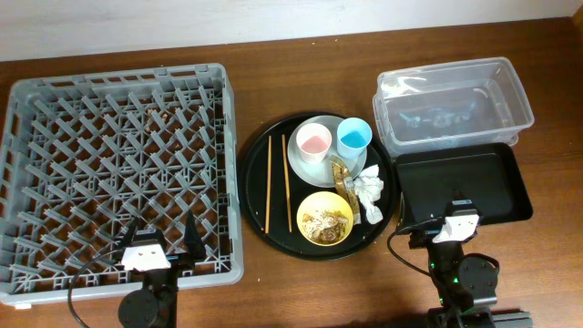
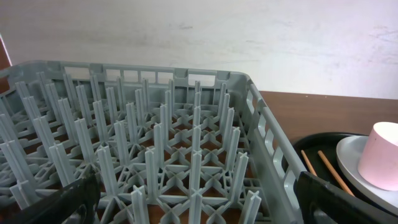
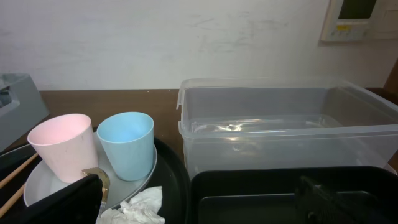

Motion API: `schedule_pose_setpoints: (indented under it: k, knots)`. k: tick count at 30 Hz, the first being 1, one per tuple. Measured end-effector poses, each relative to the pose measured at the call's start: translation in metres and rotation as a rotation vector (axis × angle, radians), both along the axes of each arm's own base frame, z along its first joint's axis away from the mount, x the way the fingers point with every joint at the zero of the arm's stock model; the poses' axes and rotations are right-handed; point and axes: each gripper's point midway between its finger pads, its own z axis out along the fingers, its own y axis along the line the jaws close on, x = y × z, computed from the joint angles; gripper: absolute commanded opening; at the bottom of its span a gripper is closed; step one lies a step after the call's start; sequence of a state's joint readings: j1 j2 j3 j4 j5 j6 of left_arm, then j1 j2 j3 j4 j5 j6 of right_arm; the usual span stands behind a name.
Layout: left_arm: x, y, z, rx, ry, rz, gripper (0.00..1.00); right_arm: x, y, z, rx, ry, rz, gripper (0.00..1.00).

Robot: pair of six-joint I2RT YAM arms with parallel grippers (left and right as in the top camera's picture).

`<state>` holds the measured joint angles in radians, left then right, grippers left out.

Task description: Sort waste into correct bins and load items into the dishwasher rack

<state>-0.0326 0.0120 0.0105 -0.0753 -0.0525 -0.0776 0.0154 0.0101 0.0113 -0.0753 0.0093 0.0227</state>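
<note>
Claws first: my left claw (image 1: 159, 232) stands spread as wide as it goes, with nothing in it, and it hangs over the near edge of the rack (image 1: 118, 77), toward the rack's near right corner. My right claw (image 3: 199, 205) is spread just as wide and holds nothing either; it hangs over the near end of the black bin (image 1: 428, 178).

The rack sits on the left of the counter (image 1: 301, 91), pegs upright. The tub (image 1: 446, 68) sits on the far right, and the black bin lies just in front of it, their long sides meeting. Between the rack and these two lies the round tray (image 1: 257, 155), and all the rest is on it.

The chopsticks (image 1: 269, 182) lie side by side on the tray's left part, parallel, pointing away from me. The plate (image 1: 310, 171) is on the far part of the tray. On it stand the pink cup (image 1: 313, 139) to the left and the blue cup (image 1: 354, 135) to the right, both upright, mouths up, close together. The bowl (image 1: 301, 219) sits on the near part of the tray, just in front of the plate, with the scraps (image 1: 323, 223) of rice and brown food inside. The wrapper (image 1: 343, 178) lies from the plate's near rim down beside the bowl's right side. The napkin (image 1: 371, 189) lies crumpled just right of the wrapper, touching it, at the tray's right edge.
</note>
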Motion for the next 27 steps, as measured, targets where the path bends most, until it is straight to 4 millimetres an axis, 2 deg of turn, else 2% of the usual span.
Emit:
schedule_pose_setpoints:
  k: [5,27]
  knots:
    - [-0.0001,-0.0077,0.0,0.0,0.0,-0.032,0.99,0.0,0.0,0.0,-0.001,0.0,0.0,0.99]
    - [-0.0001,-0.0077,0.0,0.0,0.0,-0.032,0.99,0.0,0.0,0.0,0.0,0.0,0.0,0.99]
